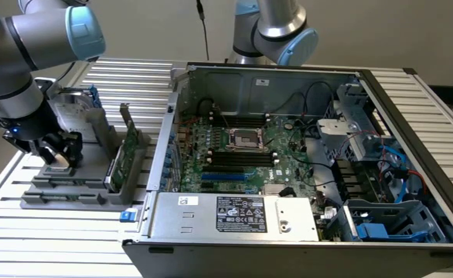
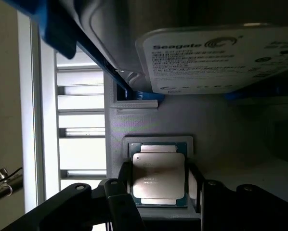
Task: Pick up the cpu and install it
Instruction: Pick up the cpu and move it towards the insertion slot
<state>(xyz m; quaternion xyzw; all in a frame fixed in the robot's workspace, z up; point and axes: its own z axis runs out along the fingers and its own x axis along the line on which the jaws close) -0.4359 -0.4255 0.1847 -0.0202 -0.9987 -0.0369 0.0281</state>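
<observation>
Closest to the wrist camera, find the gripper (image 2: 161, 174) with its two black fingers (image 2: 116, 192), one on each side of the cpu (image 2: 158, 163). Read the claw as straddling the chip; cannot tell contact between pads and chip edges. Find the cpu lying flat, silvery lid up, green border showing, seated in a square recess of the grey holder (image 2: 149, 120). Note the hard drive (image 2: 216, 57), with white label and blue bracket (image 2: 62, 29), standing in the same holder, near the recess. In the exterior view, locate the holder on the slatted table (image 1: 48, 237), at the exterior view's left of the open computer case (image 1: 420, 150). Note the green card (image 1: 126, 159) upright in the holder, between gripper and case. Inside the case, note the square socket (image 1: 249, 139) on the main board (image 1: 288, 168), well apart from the cpu.
</observation>
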